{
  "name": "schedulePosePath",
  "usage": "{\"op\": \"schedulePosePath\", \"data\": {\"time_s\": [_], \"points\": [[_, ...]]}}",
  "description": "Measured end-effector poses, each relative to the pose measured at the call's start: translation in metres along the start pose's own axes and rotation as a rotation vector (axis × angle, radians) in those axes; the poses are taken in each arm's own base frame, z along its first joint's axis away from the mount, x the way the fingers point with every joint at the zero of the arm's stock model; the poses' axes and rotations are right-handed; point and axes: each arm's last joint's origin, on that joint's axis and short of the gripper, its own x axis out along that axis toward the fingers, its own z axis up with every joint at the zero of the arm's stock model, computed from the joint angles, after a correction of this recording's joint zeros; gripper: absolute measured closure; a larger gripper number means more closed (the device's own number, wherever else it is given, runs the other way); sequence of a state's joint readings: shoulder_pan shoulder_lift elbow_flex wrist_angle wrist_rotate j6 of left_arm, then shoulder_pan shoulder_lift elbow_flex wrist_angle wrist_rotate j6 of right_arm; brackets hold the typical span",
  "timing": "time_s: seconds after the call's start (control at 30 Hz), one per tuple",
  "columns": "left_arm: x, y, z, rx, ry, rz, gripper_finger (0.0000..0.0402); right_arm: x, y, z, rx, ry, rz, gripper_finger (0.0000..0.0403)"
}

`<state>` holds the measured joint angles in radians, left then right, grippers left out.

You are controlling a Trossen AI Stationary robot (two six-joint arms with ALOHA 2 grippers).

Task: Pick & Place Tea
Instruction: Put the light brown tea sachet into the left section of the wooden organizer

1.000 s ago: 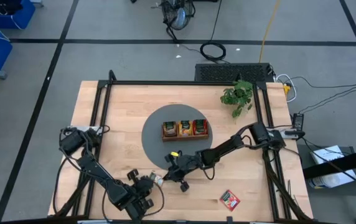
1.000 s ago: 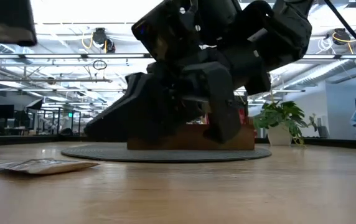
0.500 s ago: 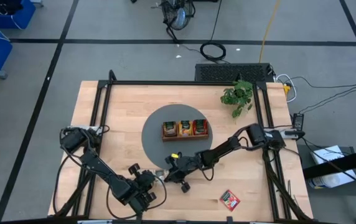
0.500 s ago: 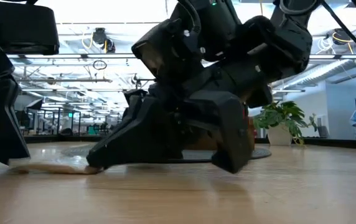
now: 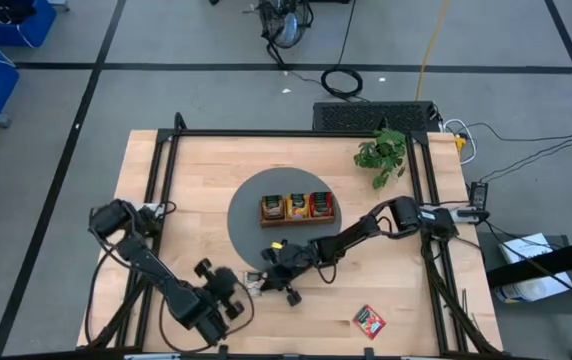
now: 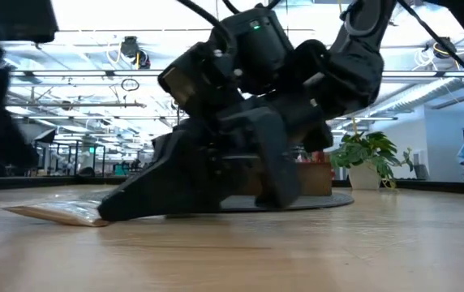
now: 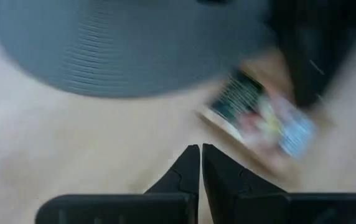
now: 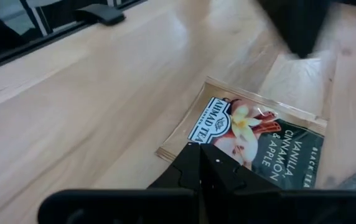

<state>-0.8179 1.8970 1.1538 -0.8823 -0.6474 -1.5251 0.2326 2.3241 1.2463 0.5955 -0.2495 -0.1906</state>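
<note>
A beige-white tea sachet (image 8: 252, 140) printed "Vanilla Cinnamon & Apple" lies flat on the wood, near the table's near edge (image 5: 254, 283) (image 6: 53, 212). My right gripper (image 8: 200, 149) is shut, its tips at the sachet's edge (image 5: 267, 277) (image 6: 106, 215). My left gripper (image 7: 200, 149) is shut and stands just left of the sachet (image 5: 228, 288), touching nothing; its blurred view shows the sachet (image 7: 259, 121) ahead. A red sachet (image 5: 369, 320) lies alone toward the near right. My right gripper's shut fingertips (image 8: 193, 155) rest on the sachet's edge strip beside the brand label (image 8: 184, 140). They slant down from the table's right side. The sachet stays flat on the table (image 6: 62, 214), not lifted.
A brown wooden tray (image 5: 297, 221) holding sachets sits on a round grey mat (image 5: 251, 235) at mid-table. A small potted plant (image 5: 381, 155) stands at the far right. Black frame rails (image 5: 161, 180) run along the table's left, far and right sides.
My right gripper has moved down until its fingertips reach the sachet. My left gripper has risen and shifted slightly toward the table's far side. The sachet has stayed flat on the table.
</note>
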Motion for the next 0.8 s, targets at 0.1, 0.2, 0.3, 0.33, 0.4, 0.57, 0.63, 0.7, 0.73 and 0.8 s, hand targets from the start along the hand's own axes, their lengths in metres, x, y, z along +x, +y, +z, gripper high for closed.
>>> {"op": "schedulePosePath", "data": {"time_s": [0.1, 0.2, 0.3, 0.33, 0.4, 0.57, 0.63, 0.7, 0.73, 0.8], "points": [[-0.005, 0.010, 0.004, 0.001, 0.000, 0.061, 0.0376, 0.002, -0.001, -0.007, 0.011, 0.024, 0.000, 0.0403], [-0.005, 0.013, 0.002, 0.067, 0.110, 0.076, 0.0376, 0.002, -0.001, -0.007, 0.012, 0.028, -0.003, 0.0403], [-0.002, 0.012, 0.005, 0.090, 0.188, 0.073, 0.0376, 0.002, -0.001, -0.008, 0.013, 0.029, -0.004, 0.0403], [-0.001, 0.012, 0.006, 0.078, 0.213, 0.068, 0.0376, 0.002, 0.000, -0.008, 0.015, 0.030, -0.004, 0.0403], [0.001, 0.010, 0.007, 0.021, 0.268, 0.053, 0.0376, 0.002, 0.000, -0.008, 0.015, 0.031, -0.004, 0.0403], [0.005, 0.009, 0.011, -0.034, 0.332, 0.044, 0.0375, 0.002, 0.000, -0.011, 0.023, 0.057, 0.004, 0.0403], [0.008, 0.010, 0.016, -0.043, 0.342, 0.061, 0.0373, 0.002, 0.001, -0.011, 0.024, 0.057, 0.022, 0.0403], [0.013, 0.012, 0.022, -0.039, 0.363, 0.068, 0.0360, 0.002, 0.001, -0.012, 0.027, 0.055, 0.050, 0.0403], [0.016, 0.013, 0.025, -0.041, 0.371, 0.076, 0.0348, 0.002, 0.001, -0.012, 0.028, 0.058, 0.050, 0.0403], [0.020, 0.017, 0.032, -0.050, 0.381, 0.110, 0.0313, 0.002, 0.001, -0.012, 0.027, 0.057, 0.048, 0.0403]]}}
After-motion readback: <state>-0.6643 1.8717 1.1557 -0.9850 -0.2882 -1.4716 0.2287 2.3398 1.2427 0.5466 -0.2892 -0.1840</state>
